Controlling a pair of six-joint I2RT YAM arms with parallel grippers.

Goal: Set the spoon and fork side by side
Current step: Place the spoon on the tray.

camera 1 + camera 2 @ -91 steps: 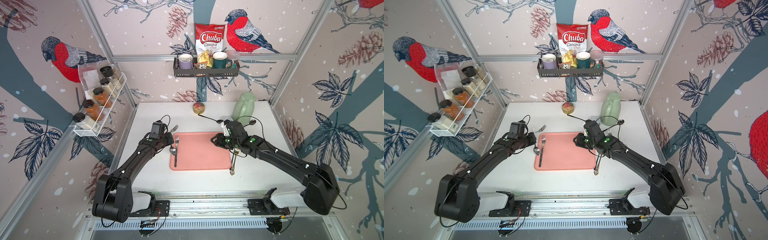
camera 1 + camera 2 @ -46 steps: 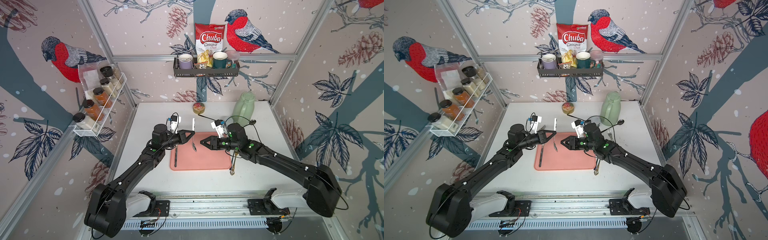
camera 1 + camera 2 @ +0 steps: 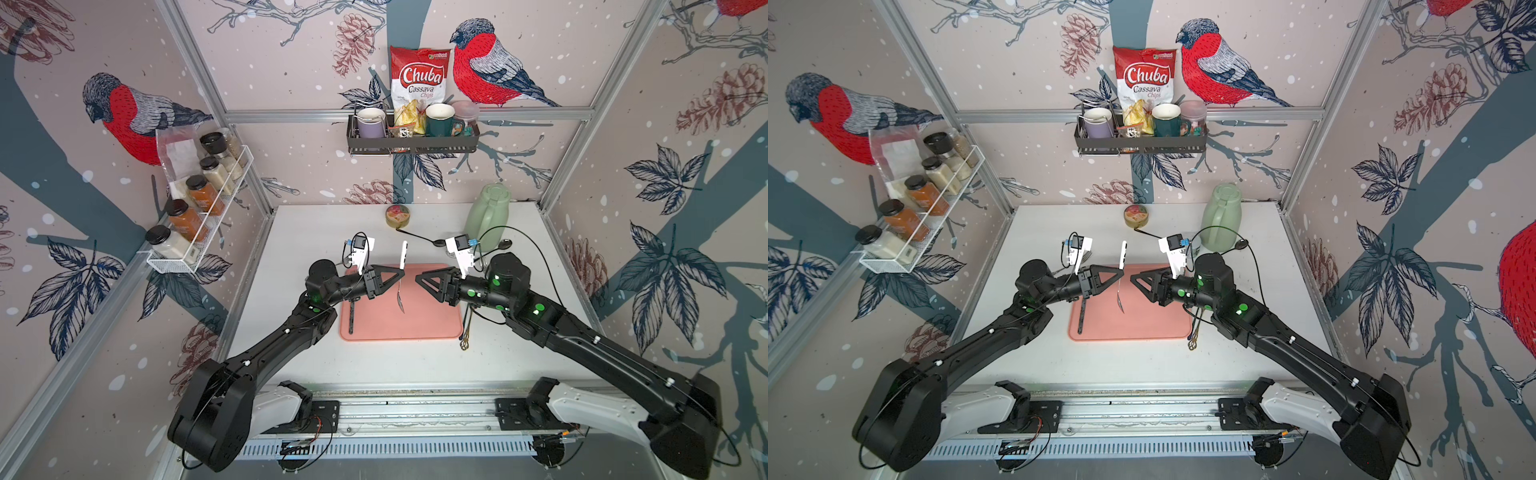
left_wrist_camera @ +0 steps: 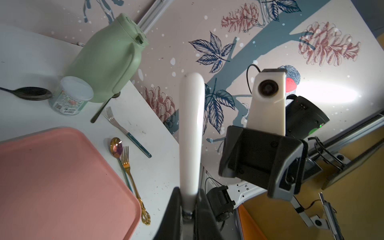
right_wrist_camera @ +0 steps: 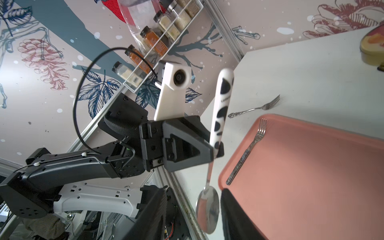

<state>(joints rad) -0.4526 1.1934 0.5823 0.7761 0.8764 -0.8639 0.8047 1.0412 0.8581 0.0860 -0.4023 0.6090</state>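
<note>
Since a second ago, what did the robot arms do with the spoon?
The left pincer lifted the spoon from beside the fork, up over the middle of the pink tray. The spoon's bowl now hangs down. The right pincer rose, turned to face the spoon and opened wider. The fork stayed on the tray.
</note>
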